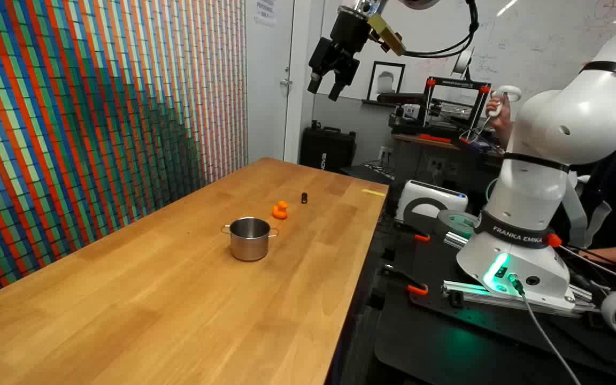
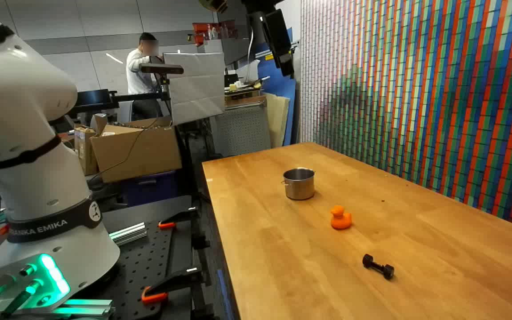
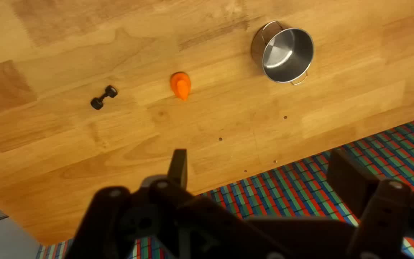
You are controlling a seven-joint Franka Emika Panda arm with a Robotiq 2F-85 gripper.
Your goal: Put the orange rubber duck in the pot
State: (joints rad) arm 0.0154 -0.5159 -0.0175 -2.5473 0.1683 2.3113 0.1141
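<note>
The orange rubber duck (image 1: 280, 210) sits upright on the wooden table and shows in both exterior views (image 2: 341, 218). In the wrist view the duck (image 3: 180, 85) is seen from above, left of the pot. The silver pot (image 1: 249, 246) stands upright near the duck, apart from it, with a thin wire handle on each side. It also shows in an exterior view (image 2: 299, 186) and in the wrist view (image 3: 288, 54), where its visible inside is empty. My gripper (image 1: 325, 88) is high above the table. In the wrist view its jaws (image 3: 259, 161) are wide apart with nothing between them.
A small black dumbbell (image 2: 378, 266) lies on the table near the duck, on the side away from the pot. A multicoloured striped wall (image 1: 99, 107) runs along one long table edge (image 3: 300, 153). The robot base (image 1: 516, 251) stands beyond the opposite edge.
</note>
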